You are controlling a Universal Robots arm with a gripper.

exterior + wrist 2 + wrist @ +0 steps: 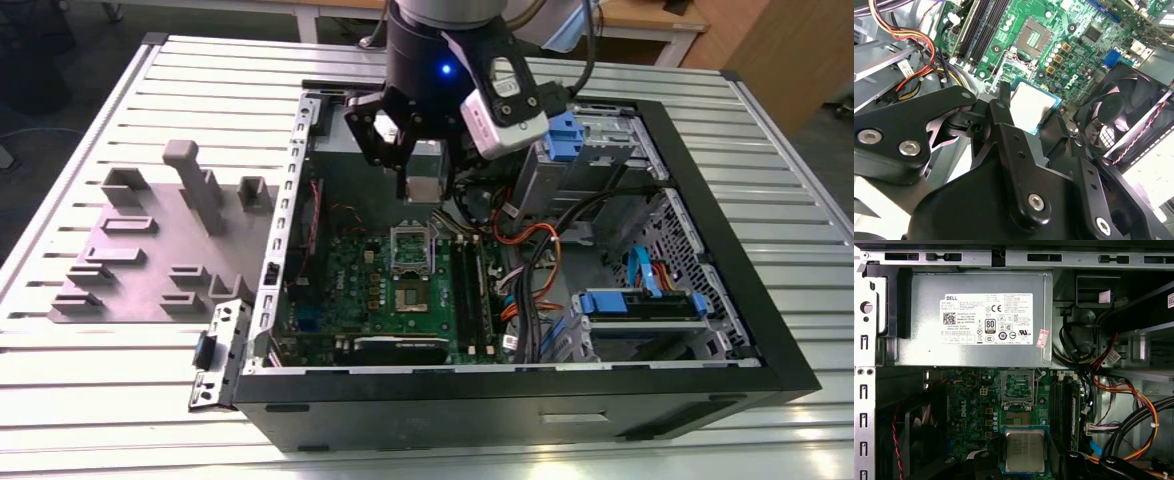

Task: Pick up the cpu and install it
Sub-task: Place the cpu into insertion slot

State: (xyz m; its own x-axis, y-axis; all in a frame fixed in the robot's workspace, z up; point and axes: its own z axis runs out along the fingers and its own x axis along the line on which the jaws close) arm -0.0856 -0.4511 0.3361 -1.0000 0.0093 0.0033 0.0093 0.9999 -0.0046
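Note:
The cpu [1025, 451] is a small flat square chip with a pale silver top and a thin blue-green rim. My gripper [423, 186] is shut on it, holding it in the air inside the open computer case [694, 330]. In the second wrist view the cpu [1031, 106] sits between the black fingers [1004, 107]. It hangs above the green motherboard [380, 290], close to the open, empty socket [1019, 385]. That socket [411, 252] lies just below the gripper in the exterior view.
A grey power supply [974, 315] fills the case's far end. A black fan [1119, 115], memory sticks [470, 285] and coloured cables [534, 250] crowd around the socket. Blue drive bays [641, 302] are on the exterior view's right. A grey fixture with upright blocks [160, 250] lies outside the case.

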